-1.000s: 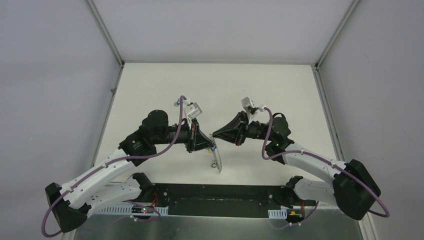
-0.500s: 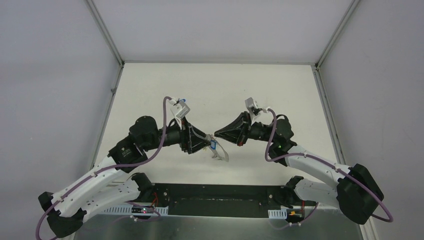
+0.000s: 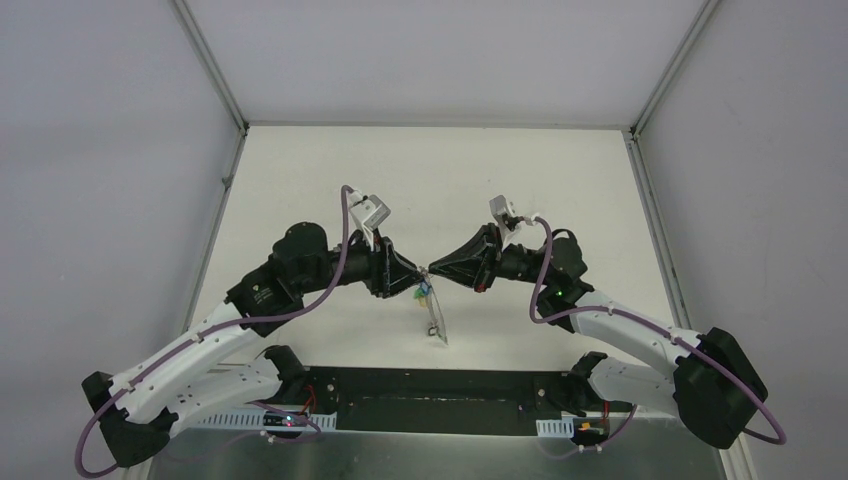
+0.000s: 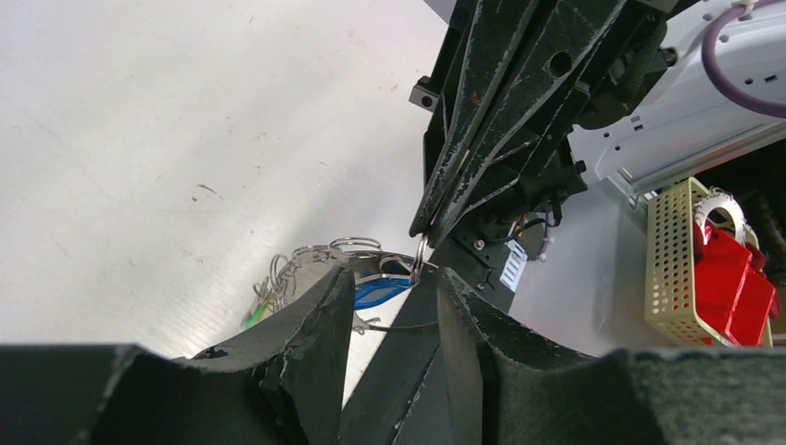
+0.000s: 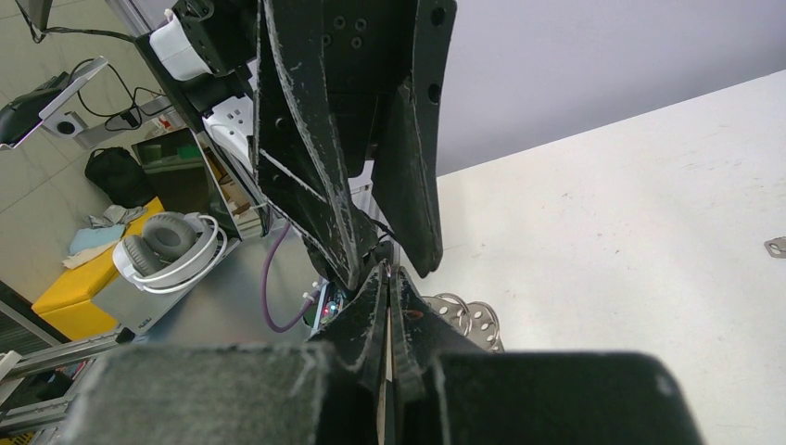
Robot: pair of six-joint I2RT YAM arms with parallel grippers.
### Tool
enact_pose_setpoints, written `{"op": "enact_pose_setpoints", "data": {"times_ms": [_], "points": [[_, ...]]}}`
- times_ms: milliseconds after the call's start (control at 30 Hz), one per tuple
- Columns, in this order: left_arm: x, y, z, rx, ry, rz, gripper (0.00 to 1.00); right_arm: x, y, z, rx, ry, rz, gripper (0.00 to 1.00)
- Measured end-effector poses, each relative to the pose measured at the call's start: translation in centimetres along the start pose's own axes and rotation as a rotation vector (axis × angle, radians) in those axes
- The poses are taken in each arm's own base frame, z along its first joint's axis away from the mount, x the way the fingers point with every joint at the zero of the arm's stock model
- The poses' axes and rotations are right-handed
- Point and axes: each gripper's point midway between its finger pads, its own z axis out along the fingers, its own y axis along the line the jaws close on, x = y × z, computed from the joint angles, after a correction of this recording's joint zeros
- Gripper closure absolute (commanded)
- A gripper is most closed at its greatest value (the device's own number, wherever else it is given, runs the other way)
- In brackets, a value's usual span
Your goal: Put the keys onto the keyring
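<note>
My right gripper [image 3: 432, 270] is shut on the keyring [image 4: 422, 254], a thin silver ring pinched at its tips above the table. A bunch of keys [image 3: 429, 297] dangles below it. The bunch includes a blue key head [image 4: 375, 292], a green tag [image 4: 254, 315], small linked rings [image 4: 324, 250] and silver keys [image 5: 466, 319]. My left gripper [image 3: 415, 283] faces the right one tip to tip. It stands open in the left wrist view [image 4: 397, 278], its fingers either side of the ring and clamping nothing. The right fingertips [image 5: 387, 269] are pressed together.
A black base plate [image 3: 440, 385] spans the near edge between the arm bases. Grey walls enclose the white table [image 3: 420, 170] on three sides. A small metal piece [image 5: 775, 247] lies on the table. Off the table are a yellow perforated basket [image 4: 669, 269] and headphones [image 5: 167, 246].
My left gripper was shut a second ago and is now open. The left arm edged back toward its base, then returned to the right gripper's tip. The hanging keys swayed.
</note>
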Motion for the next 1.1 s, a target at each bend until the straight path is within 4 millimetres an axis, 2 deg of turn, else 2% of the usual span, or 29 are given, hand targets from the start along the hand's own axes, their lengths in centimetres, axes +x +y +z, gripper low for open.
{"op": "enact_pose_setpoints", "data": {"times_ms": [167,500,567,667,767,867,967,1033,1100], "points": [[0.5,0.3,0.5,-0.006,0.025,-0.014,0.70,0.0,0.0,0.0,0.000,0.000,0.000,1.00],[0.3,-0.3,0.9,0.031,0.024,-0.017,0.73,0.0,0.0,0.0,0.000,0.000,0.000,1.00],[0.1,-0.6,1.0,0.043,0.017,-0.017,0.81,0.0,0.0,0.0,0.000,0.000,0.001,1.00],[-0.2,-0.8,1.0,0.055,0.005,-0.021,1.00,0.0,0.0,0.0,0.000,0.000,0.000,1.00],[-0.4,-0.9,1.0,0.060,0.001,-0.022,1.00,0.0,0.0,0.0,0.001,-0.001,0.001,1.00],[-0.3,-0.9,1.0,0.059,0.002,-0.022,1.00,0.0,-0.1,0.0,0.005,-0.001,0.004,0.69],[0.0,-0.7,0.7,0.039,0.027,-0.027,1.00,0.1,-0.3,-0.1,0.021,0.001,0.016,0.45],[0.0,-0.6,0.5,0.019,0.050,-0.028,1.00,0.4,-0.5,-0.2,0.034,0.014,0.032,0.35],[-0.3,-0.6,0.2,-0.003,0.071,-0.025,1.00,0.7,-0.6,-0.3,0.050,0.033,0.051,0.32]]}}
